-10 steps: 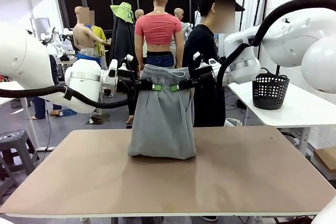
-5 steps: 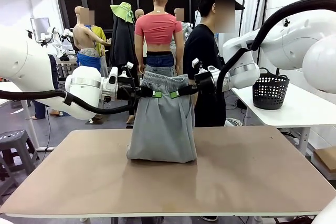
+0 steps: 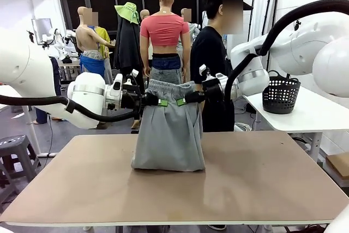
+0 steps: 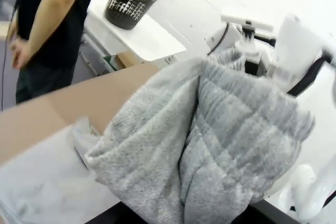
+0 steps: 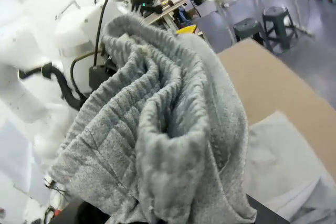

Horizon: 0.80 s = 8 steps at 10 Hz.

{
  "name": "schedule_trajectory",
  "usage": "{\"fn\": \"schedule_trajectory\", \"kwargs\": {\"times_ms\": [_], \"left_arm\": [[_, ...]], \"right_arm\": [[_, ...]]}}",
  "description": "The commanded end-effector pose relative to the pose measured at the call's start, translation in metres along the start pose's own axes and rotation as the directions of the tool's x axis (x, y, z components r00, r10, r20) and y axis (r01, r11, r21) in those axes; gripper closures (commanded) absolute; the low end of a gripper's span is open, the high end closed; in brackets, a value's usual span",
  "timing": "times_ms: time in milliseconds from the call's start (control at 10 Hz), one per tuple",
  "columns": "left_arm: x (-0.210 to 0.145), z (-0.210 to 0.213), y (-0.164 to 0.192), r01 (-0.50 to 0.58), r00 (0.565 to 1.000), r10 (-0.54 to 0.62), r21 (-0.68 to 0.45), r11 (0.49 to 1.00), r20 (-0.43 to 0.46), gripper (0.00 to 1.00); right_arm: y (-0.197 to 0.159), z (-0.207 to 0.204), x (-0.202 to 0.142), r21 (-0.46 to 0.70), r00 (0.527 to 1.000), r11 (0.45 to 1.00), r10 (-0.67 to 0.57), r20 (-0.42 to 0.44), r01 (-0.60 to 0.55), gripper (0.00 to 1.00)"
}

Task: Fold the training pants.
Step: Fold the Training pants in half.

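Front view: I hold the training pants (image 3: 169, 129) upright by the waistband, lower end bunched on the table (image 3: 262, 184).
Left gripper (image 3: 162, 102): clamped on the waistband's left side.
Right gripper (image 3: 181, 101): clamped on the right side.
Why: hanging lets the fabric straighten, I judge, before I lay it flat to fold.
Person (image 3: 215, 53): behind, hands off.

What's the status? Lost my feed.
Left pincer and right pincer shut on pants waistband. Pants hang, hem bunched on table. Nothing in way.
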<state>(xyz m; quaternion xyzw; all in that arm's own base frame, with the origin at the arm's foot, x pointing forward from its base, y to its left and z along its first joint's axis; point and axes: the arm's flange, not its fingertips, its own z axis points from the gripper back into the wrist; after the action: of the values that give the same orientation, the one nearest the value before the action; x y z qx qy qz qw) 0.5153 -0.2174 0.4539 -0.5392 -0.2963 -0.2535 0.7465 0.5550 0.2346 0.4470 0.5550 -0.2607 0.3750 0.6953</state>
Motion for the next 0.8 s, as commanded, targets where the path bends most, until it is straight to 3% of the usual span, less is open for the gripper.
{"fn": "schedule_trajectory", "kwargs": {"times_ms": [0, 300, 500, 600, 700], "left_arm": [[-0.025, 0.021, 0.004, -0.197, 0.98, 0.197, -0.01, 0.98, 0.04, 1.0], [-0.066, 0.026, 0.016, -0.398, 0.915, 0.402, -0.1, 0.912, 0.021, 1.0], [-0.083, 0.033, 0.039, -0.492, 0.867, 0.498, -0.12, 0.862, 0.029, 1.0], [-0.087, 0.033, 0.044, -0.503, 0.861, 0.507, -0.092, 0.86, 0.033, 1.0], [-0.085, 0.034, 0.046, -0.467, 0.884, 0.467, -0.01, 0.884, 0.028, 1.0]], "right_arm": [[-0.015, 0.003, -0.025, 0.016, 0.982, 0.984, -0.18, 0.05, 0.179, 1.0], [-0.03, -0.002, -0.076, 0.087, 0.916, 0.914, -0.401, 0.028, 0.397, 1.0], [-0.042, -0.007, -0.091, 0.096, 0.878, 0.875, -0.478, 0.007, 0.475, 1.0], [-0.041, -0.009, -0.094, 0.093, 0.87, 0.866, -0.492, -0.002, 0.49, 1.0], [-0.039, -0.01, -0.091, 0.047, 0.889, 0.887, -0.459, -0.014, 0.459, 1.0]]}}
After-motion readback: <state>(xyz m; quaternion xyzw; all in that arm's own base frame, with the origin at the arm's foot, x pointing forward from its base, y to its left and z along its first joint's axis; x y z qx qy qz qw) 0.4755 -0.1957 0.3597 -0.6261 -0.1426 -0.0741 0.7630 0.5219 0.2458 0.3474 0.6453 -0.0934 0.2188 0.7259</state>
